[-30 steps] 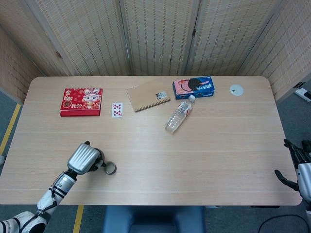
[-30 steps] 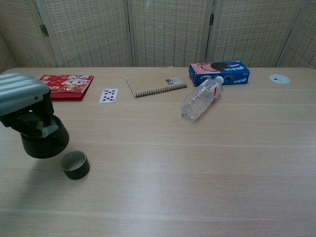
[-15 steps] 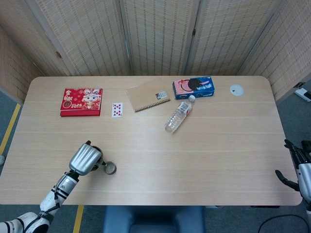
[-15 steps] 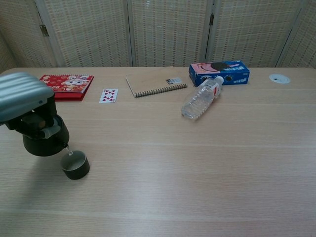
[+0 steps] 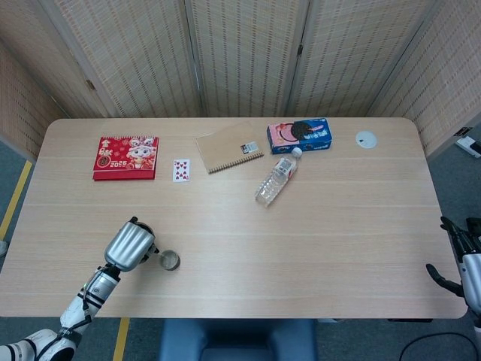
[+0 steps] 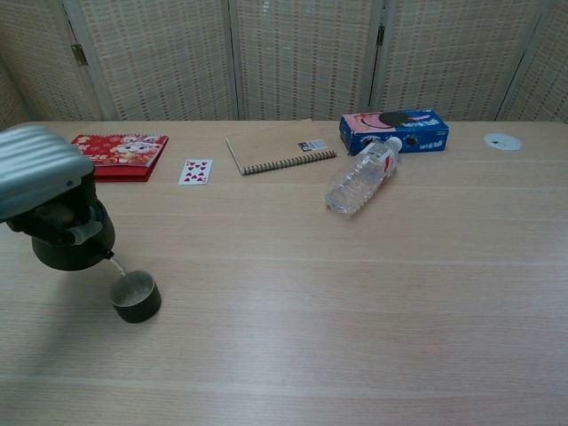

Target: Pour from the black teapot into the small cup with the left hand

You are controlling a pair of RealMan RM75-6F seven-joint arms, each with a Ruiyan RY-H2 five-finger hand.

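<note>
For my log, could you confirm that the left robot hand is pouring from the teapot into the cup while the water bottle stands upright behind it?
Not quite: the bottle lies on its side, as the chest view shows. The left robot hand is pouring from the teapot into the cup.

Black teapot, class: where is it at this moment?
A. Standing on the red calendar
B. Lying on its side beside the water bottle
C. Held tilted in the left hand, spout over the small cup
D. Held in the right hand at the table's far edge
C: the left hand holds the black teapot tilted, a thin stream running from its spout into the small cup.
</note>
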